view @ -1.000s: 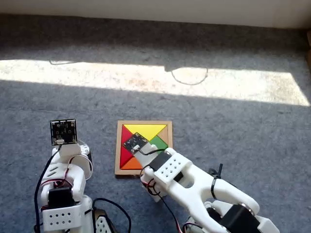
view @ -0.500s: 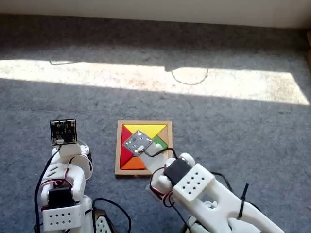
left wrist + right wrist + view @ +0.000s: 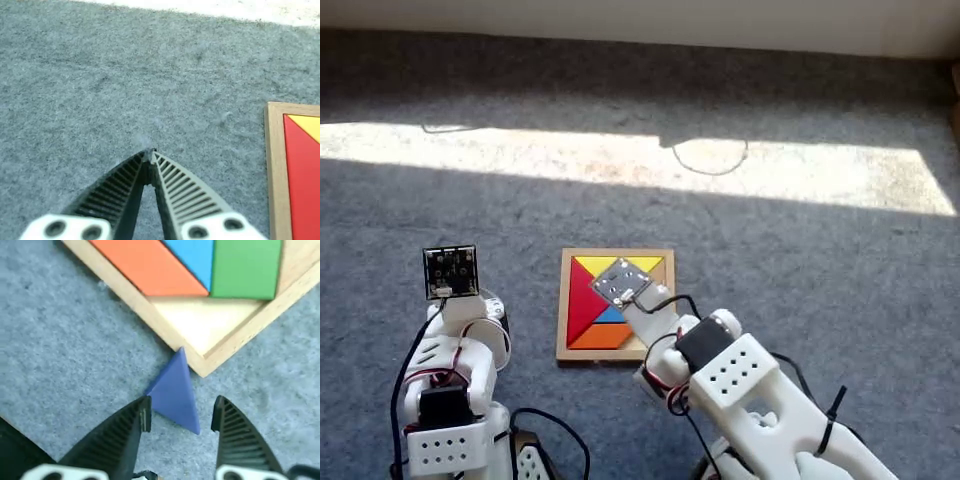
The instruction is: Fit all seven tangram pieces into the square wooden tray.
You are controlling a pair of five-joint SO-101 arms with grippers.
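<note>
The square wooden tray [image 3: 562, 300] lies on the grey carpet and holds yellow [image 3: 600, 267], red [image 3: 582, 305], light blue [image 3: 611, 314] and orange [image 3: 600, 337] pieces. In the right wrist view the tray [image 3: 239, 340] shows orange [image 3: 145, 265], light blue [image 3: 192, 257] and green [image 3: 245, 267] pieces and a bare triangular gap [image 3: 205, 325] at its corner. A dark blue triangle [image 3: 175, 392] lies on the carpet just outside that corner. My right gripper [image 3: 181, 415] is open, straddling the triangle. My left gripper [image 3: 151, 155] is shut over bare carpet, left of the tray [image 3: 272, 170].
Grey carpet surrounds the tray on all sides. A sunlit band [image 3: 620, 165] crosses the floor beyond it, with a thin cable loop [image 3: 710, 157] lying there. The left arm [image 3: 455, 330] stands to the tray's left.
The right arm has risen and shifted slightly across the tray; its wrist now covers the tray's right part. The left arm stays still.
</note>
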